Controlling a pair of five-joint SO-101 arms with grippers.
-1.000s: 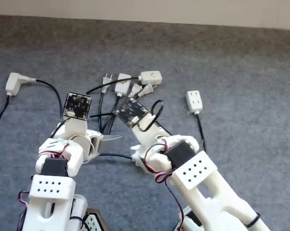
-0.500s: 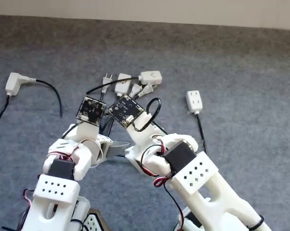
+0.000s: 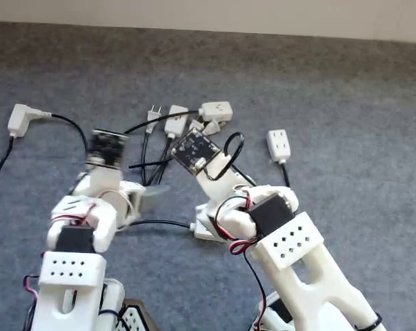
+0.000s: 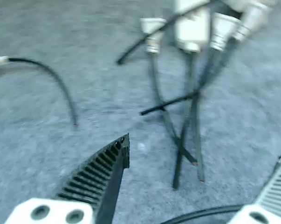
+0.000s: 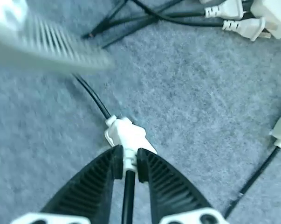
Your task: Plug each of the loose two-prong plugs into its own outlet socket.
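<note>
A white plug (image 5: 124, 135) is held at its cable end by the right gripper (image 5: 126, 157), whose fingers are clamped on it. It is kept low over the grey carpet (image 3: 345, 103), in front of the tangle of black cables (image 3: 149, 165). Within the past second the right arm has been drawn a little toward its own side, the plug carried with it. In the same time the left arm's wrist was swung in toward the middle and then back out. The left gripper (image 4: 205, 154) is seen with its fingers (image 4: 103, 172) wide apart and nothing between them, above the carpet near the cables. The single socket (image 3: 278, 145) lies well apart from the held plug, as does the socket block (image 3: 216, 109) beside the other loose plugs (image 3: 176, 118). The grasp is judged to be secured and the carry to a socket already made. The plug will still have to be lined up with a socket, which may need to be steadied by the free gripper
</note>
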